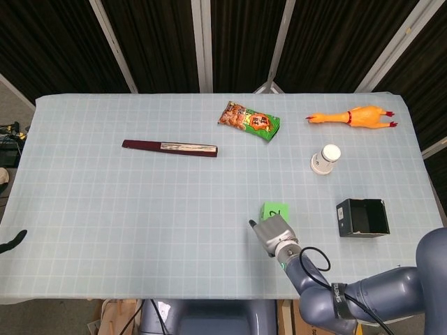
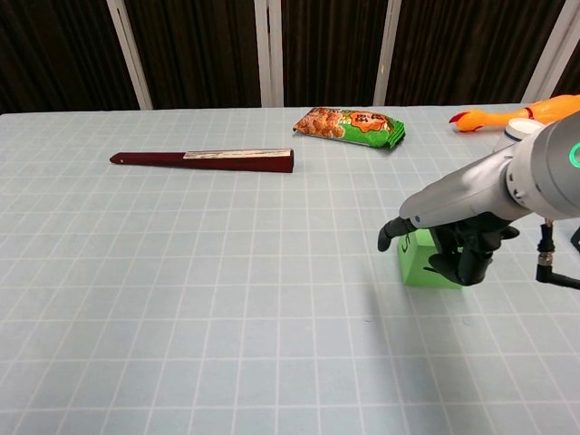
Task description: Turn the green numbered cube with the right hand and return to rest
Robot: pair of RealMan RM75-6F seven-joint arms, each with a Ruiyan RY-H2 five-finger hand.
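Desk (image 1: 105,209), pale blue gridded cloth cover; dark curtain panels behind.

Surroundings:
- Dark red folded fan (image 1: 170,147) (image 2: 203,160), flat, left of centre, well apart from the cube.
- Orange-and-green crinkled snack packet (image 1: 249,121) (image 2: 350,126), flat, toward the far edge.
- Yellow rubber chicken toy (image 1: 354,117) (image 2: 494,115), on its side, far right corner.
- Small white lidded cup (image 1: 325,159), upright, between chicken and black box; in chest view mostly hidden behind the right forearm.
- Open black square box (image 1: 362,217), near the right edge, well apart from the cube.
- Nothing lying between cube and neighbouring items.

Task item: green numbered paper cube (image 1: 274,211) (image 2: 416,260), resting on the desk right of centre, toward the near edge; top face only partly visible, digit cut off by the fingers.

Right robot hand (image 1: 272,234) (image 2: 456,246): set over the near side of the cube, fingers curled down across its front and right faces, thumb out to the left; seemingly touching, firmness of grip not discernible. Forearm reaching in from the near right.

Left robot hand (image 1: 12,242): only a dark tip visible at the left margin, off the desk; finger posture not discernible.

Open room: broad bare cloth left of and in front of the cube; near edge fairly close behind the wrist.
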